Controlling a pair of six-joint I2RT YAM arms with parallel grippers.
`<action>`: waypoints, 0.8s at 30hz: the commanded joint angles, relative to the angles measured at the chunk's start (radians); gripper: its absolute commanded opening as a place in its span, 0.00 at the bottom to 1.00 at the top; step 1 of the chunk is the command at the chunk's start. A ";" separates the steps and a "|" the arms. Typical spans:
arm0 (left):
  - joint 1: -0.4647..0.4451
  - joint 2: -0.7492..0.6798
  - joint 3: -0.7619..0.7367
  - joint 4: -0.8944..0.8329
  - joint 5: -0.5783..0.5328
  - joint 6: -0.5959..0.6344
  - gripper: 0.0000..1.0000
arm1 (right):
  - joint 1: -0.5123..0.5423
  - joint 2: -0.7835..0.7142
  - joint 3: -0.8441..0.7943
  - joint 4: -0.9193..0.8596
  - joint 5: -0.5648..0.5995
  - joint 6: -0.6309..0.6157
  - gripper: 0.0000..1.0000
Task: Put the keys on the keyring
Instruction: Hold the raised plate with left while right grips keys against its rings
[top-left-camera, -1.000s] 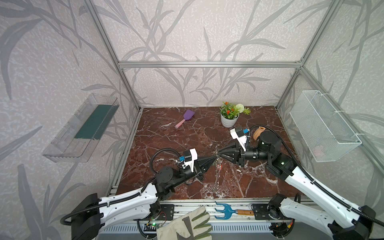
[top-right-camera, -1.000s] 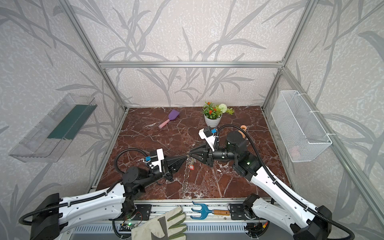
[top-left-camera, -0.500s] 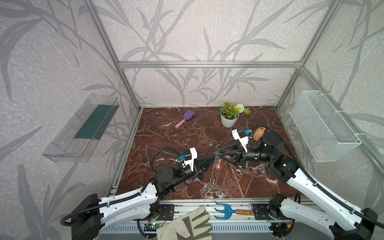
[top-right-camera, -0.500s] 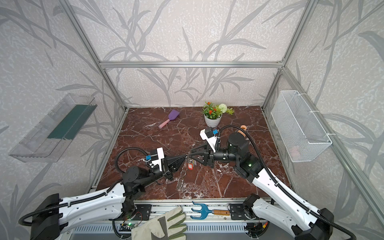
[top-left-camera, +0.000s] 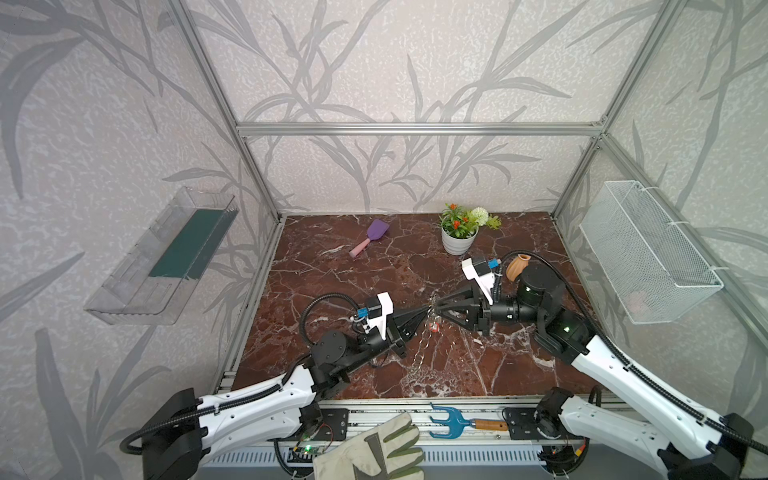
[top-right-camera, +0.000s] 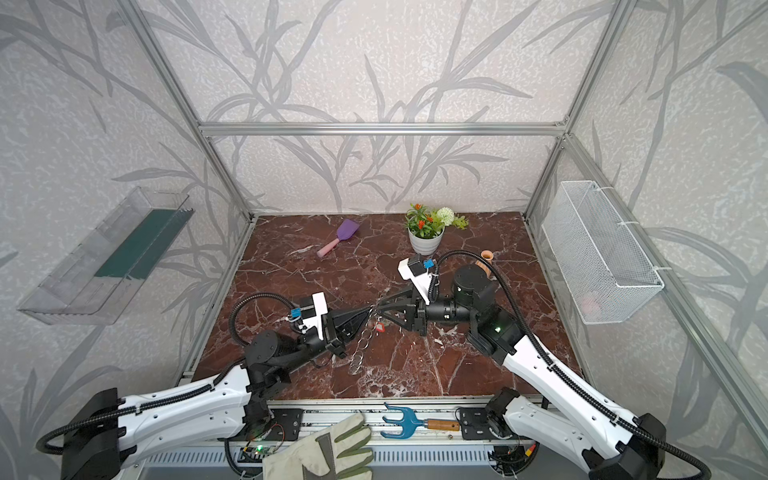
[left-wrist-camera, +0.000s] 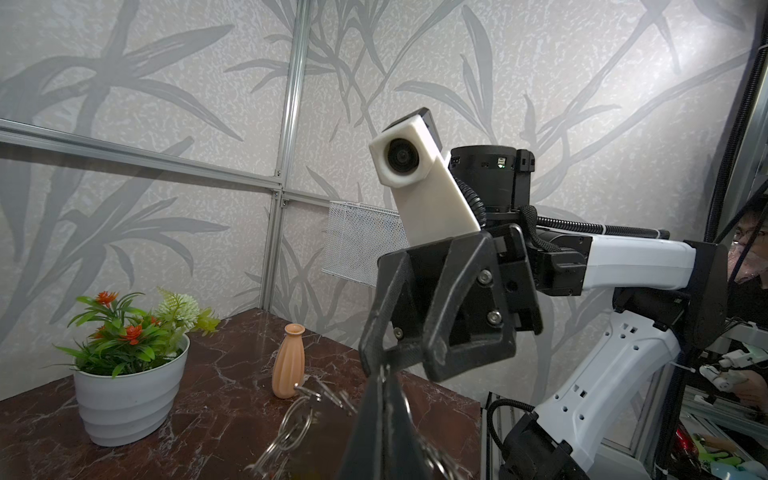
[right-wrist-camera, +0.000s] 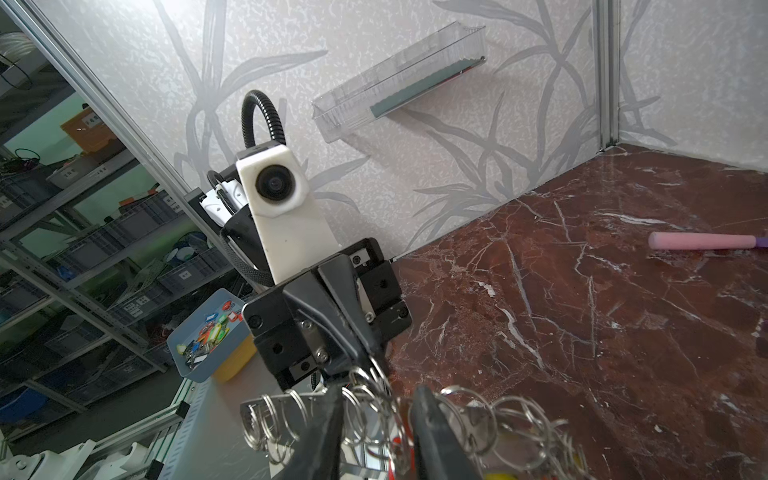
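You have bright, even, diffuse light in both top views, with only faint soft shadows under the arms on the desk. The pale patches near its front edge may be glare rather than marble veining. The wide lens bows the frame posts toward the picture edges. In the wrist views the near jaws and the closest loops of the keyring are blurred, while the walls behind stay sharp and the room beyond the enclosure looks dimmer and greenish.
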 joint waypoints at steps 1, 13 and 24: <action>0.004 -0.025 0.005 0.058 0.017 -0.015 0.00 | 0.002 0.012 0.019 0.001 0.017 -0.020 0.28; 0.004 -0.036 0.001 0.054 0.038 -0.021 0.00 | 0.003 0.014 0.016 0.012 0.029 -0.017 0.25; 0.006 -0.040 0.003 0.050 0.054 -0.021 0.00 | 0.002 0.052 0.035 0.035 -0.013 -0.012 0.23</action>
